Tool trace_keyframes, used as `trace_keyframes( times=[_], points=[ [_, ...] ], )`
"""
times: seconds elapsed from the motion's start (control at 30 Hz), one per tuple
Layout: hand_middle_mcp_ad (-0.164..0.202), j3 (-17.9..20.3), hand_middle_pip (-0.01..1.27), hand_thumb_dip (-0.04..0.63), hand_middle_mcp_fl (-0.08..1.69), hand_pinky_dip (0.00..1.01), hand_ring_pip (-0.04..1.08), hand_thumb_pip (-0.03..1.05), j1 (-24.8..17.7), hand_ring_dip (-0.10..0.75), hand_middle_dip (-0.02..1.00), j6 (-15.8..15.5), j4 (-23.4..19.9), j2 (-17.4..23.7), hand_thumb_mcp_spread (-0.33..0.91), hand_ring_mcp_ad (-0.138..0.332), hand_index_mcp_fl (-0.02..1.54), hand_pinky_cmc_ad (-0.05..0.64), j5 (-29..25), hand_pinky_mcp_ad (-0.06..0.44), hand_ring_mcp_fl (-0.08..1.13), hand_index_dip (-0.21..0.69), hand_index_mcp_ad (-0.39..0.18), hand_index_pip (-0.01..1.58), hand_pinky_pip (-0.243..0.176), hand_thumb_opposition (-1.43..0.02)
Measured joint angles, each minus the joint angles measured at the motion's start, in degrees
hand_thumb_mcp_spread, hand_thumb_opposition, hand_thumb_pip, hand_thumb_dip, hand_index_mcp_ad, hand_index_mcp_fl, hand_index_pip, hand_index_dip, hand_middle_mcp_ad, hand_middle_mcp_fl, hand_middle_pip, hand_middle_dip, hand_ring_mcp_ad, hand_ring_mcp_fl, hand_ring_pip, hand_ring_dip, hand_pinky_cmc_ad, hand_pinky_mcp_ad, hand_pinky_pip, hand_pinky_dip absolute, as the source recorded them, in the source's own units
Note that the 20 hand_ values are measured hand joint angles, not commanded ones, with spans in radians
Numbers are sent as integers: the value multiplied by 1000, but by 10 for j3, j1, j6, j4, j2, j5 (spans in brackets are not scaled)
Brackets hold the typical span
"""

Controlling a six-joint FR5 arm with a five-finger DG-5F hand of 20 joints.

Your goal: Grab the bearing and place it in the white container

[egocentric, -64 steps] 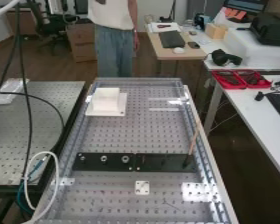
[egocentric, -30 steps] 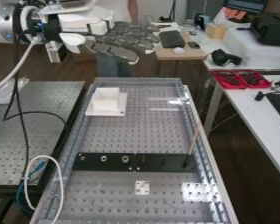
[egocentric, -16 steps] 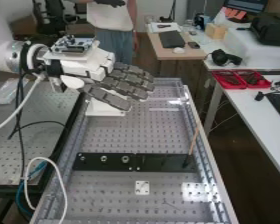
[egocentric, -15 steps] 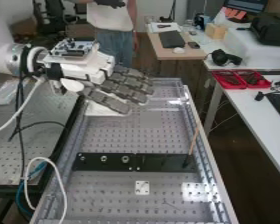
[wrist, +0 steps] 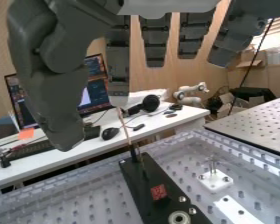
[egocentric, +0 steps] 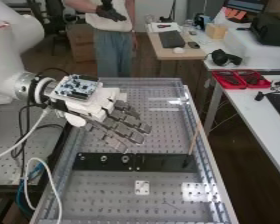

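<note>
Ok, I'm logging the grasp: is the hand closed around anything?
No, the hand hangs with its fingers straight and spread, nothing gripped between them.

A robotics lab; perforated bench (egocentric: 111, 200); white robot arm (egocentric: 4, 70); monitor (wrist: 19, 102) at a desk (wrist: 150, 125).

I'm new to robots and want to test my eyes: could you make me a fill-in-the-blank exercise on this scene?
The hand holds ____. The long strip is ____ in color. In the high view, the stick stands at the strip's ____ end. The small plate is ____ in color.

Missing words: nothing; black; right; white.
</note>
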State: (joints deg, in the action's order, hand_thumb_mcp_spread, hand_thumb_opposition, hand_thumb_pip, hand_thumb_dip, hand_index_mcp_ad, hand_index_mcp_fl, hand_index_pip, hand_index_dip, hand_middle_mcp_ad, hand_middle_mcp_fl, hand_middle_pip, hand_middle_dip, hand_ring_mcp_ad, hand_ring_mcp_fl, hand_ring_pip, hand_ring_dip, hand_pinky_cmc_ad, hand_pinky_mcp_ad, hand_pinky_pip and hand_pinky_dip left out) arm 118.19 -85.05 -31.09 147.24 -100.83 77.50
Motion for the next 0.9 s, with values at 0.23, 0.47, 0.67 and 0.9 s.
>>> trace_keyframes(
  times=[0.23,0.47,0.67,0.9],
  points=[
    [98,0,152,269,3,152,101,480,18,59,173,-2,-30,-36,464,143,75,328,10,225,-33,278,-79,1124,-103,-803],
    [91,4,154,269,5,154,101,522,38,59,175,4,-71,-73,457,129,70,330,19,215,-31,286,-89,1203,-91,-801],
    [94,7,150,284,10,154,101,522,49,59,183,-5,-101,-98,463,129,68,333,32,211,-33,283,-89,1229,-89,-819],
    [94,4,152,284,30,154,101,522,68,59,188,-30,-115,-118,459,134,68,333,59,211,-33,283,-89,1248,-73,-819]
  ],
)
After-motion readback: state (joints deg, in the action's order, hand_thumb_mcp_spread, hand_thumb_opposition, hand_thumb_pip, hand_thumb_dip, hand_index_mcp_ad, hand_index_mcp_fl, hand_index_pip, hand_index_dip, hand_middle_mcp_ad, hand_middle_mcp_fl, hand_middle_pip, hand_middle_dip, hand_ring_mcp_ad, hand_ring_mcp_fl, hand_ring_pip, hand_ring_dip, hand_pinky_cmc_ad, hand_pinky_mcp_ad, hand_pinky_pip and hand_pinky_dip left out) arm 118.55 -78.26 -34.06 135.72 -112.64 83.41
